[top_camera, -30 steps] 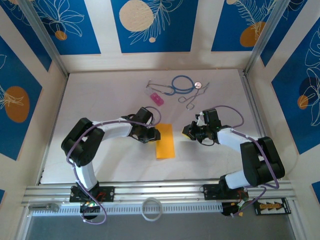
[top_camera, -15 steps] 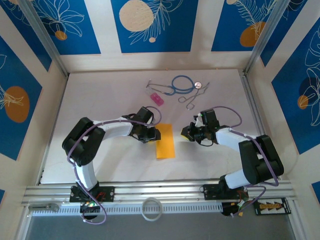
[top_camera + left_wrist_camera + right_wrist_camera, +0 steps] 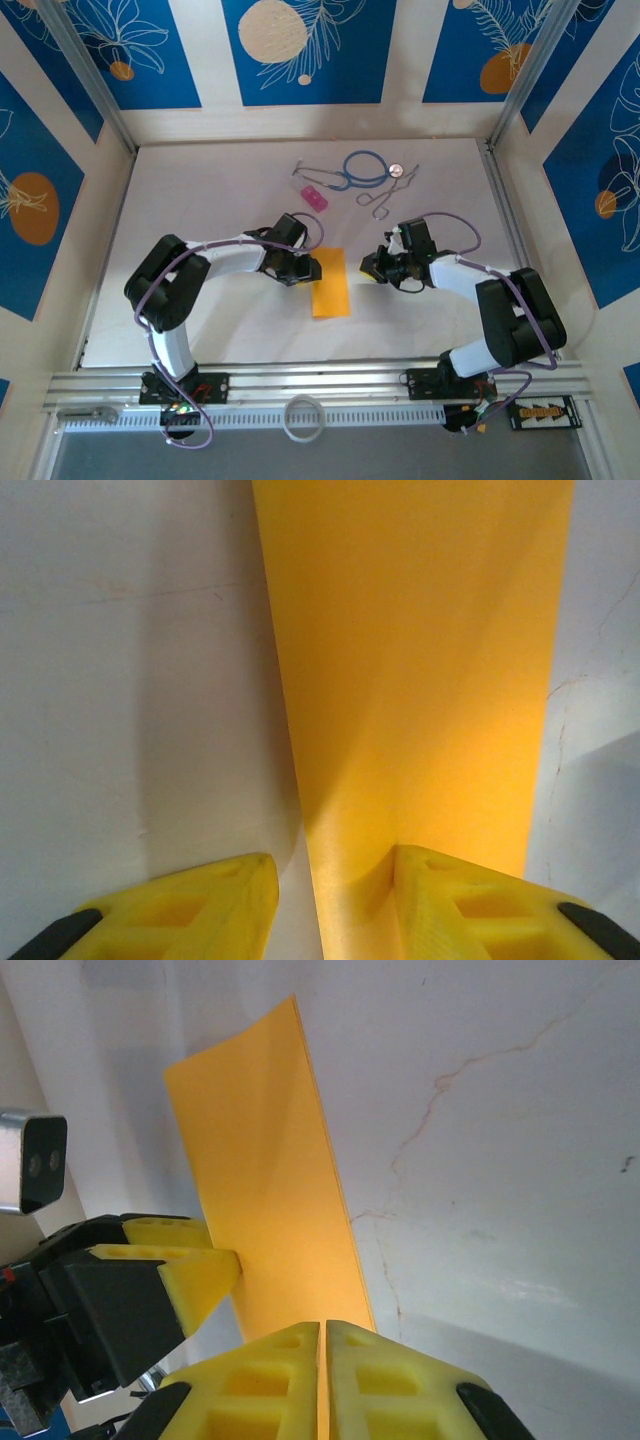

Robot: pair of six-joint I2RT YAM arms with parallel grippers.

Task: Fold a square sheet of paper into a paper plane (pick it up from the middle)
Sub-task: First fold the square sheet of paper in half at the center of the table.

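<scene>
Orange square sheet of paper [image 3: 330, 282] lies flat at mid table [image 3: 200, 200], folded to a narrow strip. The left gripper [image 3: 330, 872] has its jaws spread across the strip's left long edge, one finger on paper, the other on bare table. The right gripper [image 3: 322, 1332] has its fingers slightly apart, tips low by the strip's right edge; contact with the paper possible, not clear

we count one sheet of paper [image 3: 331, 283], one pink block [image 3: 315, 197], one stethoscope [image 3: 366, 167], one forceps [image 3: 384, 197], one white ring [image 3: 302, 418]; left gripper [image 3: 311, 269], right gripper [image 3: 372, 266]: two.
</scene>
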